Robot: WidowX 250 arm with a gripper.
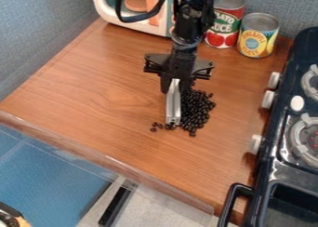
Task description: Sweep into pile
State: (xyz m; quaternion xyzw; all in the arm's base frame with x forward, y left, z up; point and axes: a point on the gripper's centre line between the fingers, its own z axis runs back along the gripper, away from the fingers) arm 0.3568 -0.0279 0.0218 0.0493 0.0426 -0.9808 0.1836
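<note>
One end effector (175,83), pointing down over the worktop (105,98), is closed on a pale, narrow bar (173,105). Dark beans (197,110) lie in a dense cluster along the bar's stove-facing side; a few scattered beans sit by its lower end, on the opposite side. Two cans, one red-labelled (225,23) and one yellow-and-blue (257,37), stand side by side behind, between a toy oven (124,21) and the black stove (267,163).
</note>
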